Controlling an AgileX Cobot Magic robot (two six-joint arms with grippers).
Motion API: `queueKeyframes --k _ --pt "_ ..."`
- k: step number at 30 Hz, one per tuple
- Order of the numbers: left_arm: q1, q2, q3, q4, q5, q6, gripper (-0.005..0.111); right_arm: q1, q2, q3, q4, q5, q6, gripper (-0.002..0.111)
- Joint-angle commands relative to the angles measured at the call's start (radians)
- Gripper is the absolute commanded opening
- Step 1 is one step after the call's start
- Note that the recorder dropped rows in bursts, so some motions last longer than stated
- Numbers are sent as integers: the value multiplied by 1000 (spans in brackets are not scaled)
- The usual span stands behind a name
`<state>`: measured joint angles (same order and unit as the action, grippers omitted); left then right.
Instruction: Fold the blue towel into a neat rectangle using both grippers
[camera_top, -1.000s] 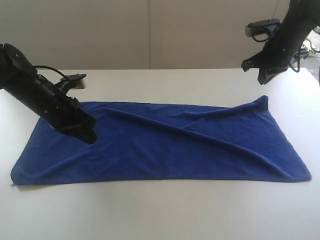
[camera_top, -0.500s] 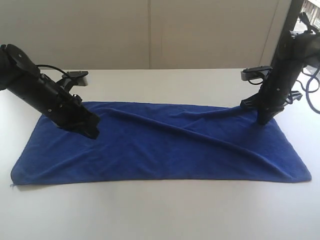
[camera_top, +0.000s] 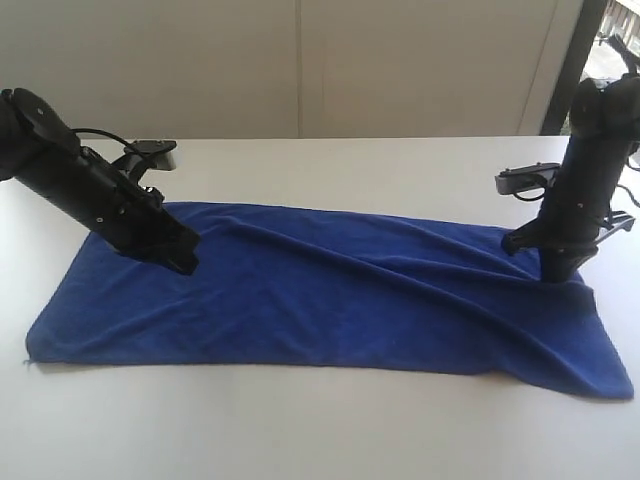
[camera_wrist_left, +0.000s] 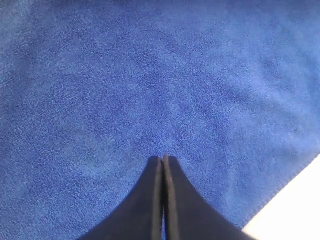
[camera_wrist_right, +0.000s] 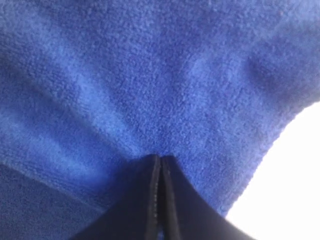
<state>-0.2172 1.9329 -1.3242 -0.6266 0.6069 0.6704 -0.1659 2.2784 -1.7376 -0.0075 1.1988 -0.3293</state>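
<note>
While the blue towel (camera_top: 330, 290) is laid out long and mostly flat on the white tabletop (camera_top: 320, 430), it is not yet folded into a neat shape. A long wrinkle is seen running slantwise through its middle. Its right end is pulled crooked, so the edges there are not straight.

The left end effector (camera_top: 180, 262) is held at a slant above the towel near the far left corner. It is clenched tight, and in the left wrist view no cloth is seen between its two fingers. The right end effector (camera_top: 560, 275) is stood almost upright on the far right edge. It is clenched too, and soft folds are bunched around its tip. Whether a bit of cloth is pinched there cannot be told.

Some things could go wrong from here. Nothing can be picked up with closed fingers — the towel can only be pushed or dragged. If the arms are slid now, more wrinkles would likely be made and the right end pulled more crooked. If the fingers are opened and closed too high, only the fluffy top may be caught, and a corner could slip out when lifted. If one side is lifted before the other, the towel may be twisted — and the fold would be lopsided, not a tidy rectangle.
</note>
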Motion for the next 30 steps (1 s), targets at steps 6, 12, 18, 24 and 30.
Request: queueKeyframes --k 6,12,18,24,30 --pt "-4 -6 7 -16 14 18 0 -5 -78 -22 -29 -66 19 0" --pt "-4 -6 7 -16 4 18 0 -7 -44 -97 -79 -211 70 0" --pt "-4 -6 7 -16 -2 18 0 -16 60 -137 -86 -212 76 0" --pt "-4 -6 7 -16 -3 18 0 -16 98 -137 -104 -257 76 0" --pt "-4 -6 7 -16 1 18 0 -26 127 -150 -198 -338 134 0"
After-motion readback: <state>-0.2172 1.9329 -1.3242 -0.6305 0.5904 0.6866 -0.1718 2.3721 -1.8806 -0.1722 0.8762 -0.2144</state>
